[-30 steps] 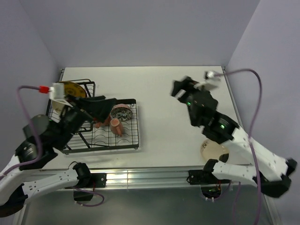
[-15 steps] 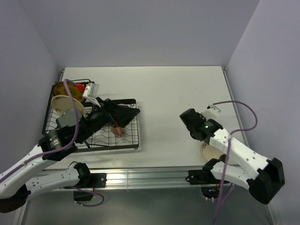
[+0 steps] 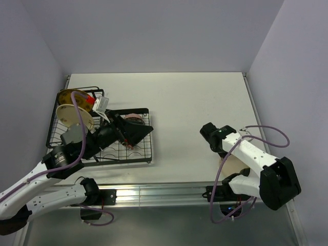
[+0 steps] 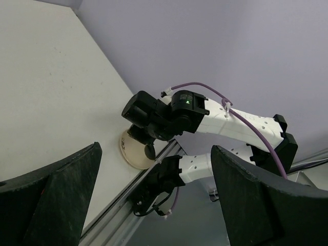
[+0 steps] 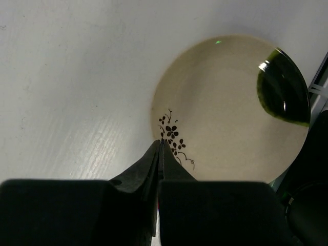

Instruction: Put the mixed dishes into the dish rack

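Top view: large black wire dish rack sits at the left of the white bench. In its raised end section a mustard-yellow patterned plate and a cream round plate stand on edge, one in front of the other. A small dark patterned bowl is on the flat grid section, partly under the left claw, which hangs over the rack. The right claw is low at the bench's near right, beside a second cream plate that lies mostly under the arm.

Left wrist view: left claw spread wide, nothing between the fingers. That second cream plate lies flat at the bench edge.

Right wrist view: right claw closed, tips pressed together, gripping nothing visible, at the rim of the floral-marked cream plate.
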